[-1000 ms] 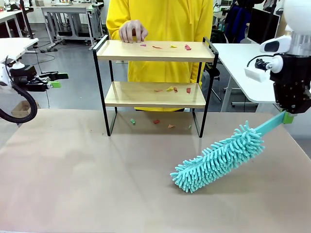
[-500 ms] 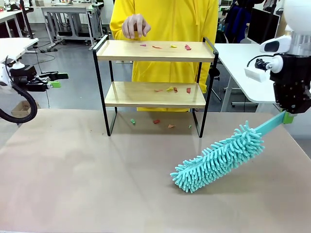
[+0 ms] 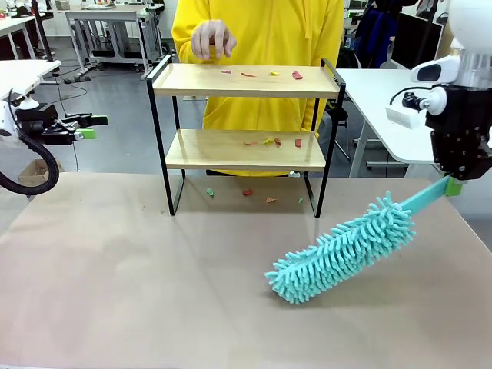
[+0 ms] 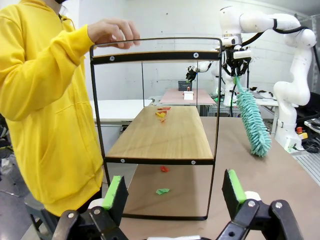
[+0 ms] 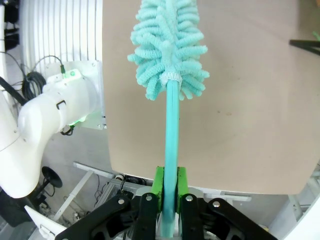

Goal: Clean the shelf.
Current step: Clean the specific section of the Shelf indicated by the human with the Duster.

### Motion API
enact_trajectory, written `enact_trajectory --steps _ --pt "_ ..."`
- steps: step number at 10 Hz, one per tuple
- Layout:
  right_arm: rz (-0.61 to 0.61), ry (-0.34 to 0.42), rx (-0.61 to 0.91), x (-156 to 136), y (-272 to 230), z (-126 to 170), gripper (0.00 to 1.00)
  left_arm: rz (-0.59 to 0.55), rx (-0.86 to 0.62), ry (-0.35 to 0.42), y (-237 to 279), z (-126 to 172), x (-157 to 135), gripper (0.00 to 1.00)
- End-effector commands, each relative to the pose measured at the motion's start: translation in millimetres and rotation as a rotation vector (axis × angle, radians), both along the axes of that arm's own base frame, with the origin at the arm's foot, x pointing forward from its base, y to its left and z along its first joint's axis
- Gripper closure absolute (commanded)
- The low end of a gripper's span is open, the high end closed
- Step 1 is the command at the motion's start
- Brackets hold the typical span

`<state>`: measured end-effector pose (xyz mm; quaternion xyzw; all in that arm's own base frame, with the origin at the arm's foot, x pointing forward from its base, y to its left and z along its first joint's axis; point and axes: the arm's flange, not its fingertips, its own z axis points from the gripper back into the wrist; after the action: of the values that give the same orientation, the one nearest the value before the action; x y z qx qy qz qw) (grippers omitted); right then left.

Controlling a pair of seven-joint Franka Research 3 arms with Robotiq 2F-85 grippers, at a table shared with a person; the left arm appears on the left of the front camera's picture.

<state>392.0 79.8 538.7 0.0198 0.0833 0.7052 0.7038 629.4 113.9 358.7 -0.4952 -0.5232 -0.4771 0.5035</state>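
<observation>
Lifting clear of the top board, the person's hand [image 3: 211,38] is now hanging above the back left corner of the shelf [image 3: 246,150], where a second ago it was resting on the wood. The duster [image 3: 342,252] is drifting slightly to the left compared with half a second ago, its fluffy teal head sitting low over the table [image 3: 115,269], in front of the shelf and to its right. The right gripper [image 3: 453,184] is clamping the duster's handle between its green pads, and the wrist camera is showing the handle pinched tight there [image 5: 170,181].

The left gripper [image 3: 91,127] is hanging off the table's left edge with its fingers spread wide and nothing between them [image 4: 172,192], pointing at the shelf's end frame, just as before.

The shelf is standing upright at the far middle of the table, in front of the person. Paper scraps [image 3: 261,74] are lying on its top board, on the lower board, and on the table beneath it, unchanged.
</observation>
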Motion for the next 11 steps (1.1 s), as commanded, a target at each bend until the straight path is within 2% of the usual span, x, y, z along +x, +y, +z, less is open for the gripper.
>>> enact_trajectory --steps 1,3,5,6,7,10,11 --pt "0.015 -0.029 0.124 -9 17 24 0.87 0.004 0.000 -0.012 1 2 -1 0.00" --pt "0.044 -0.067 0.141 -21 49 51 0.87 0.004 0.000 -0.012 1 2 -1 0.00" --pt "0.066 -0.060 0.123 -19 65 58 0.87 0.004 0.000 -0.012 1 2 -1 0.00" --pt "0.041 -0.028 0.188 -22 76 64 0.87 0.004 0.000 -0.012 1 2 -1 0.00" --pt "0.029 -0.068 0.224 -31 92 71 0.87 0.004 0.000 -0.012 1 2 -1 0.00" --pt "-0.226 -0.107 0.422 -69 167 96 0.87 0.004 0.000 -0.012 1 2 -1 0.00" --pt "-0.265 -0.160 0.478 -79 187 101 0.87 0.004 0.000 -0.012 1 2 -1 0.00"
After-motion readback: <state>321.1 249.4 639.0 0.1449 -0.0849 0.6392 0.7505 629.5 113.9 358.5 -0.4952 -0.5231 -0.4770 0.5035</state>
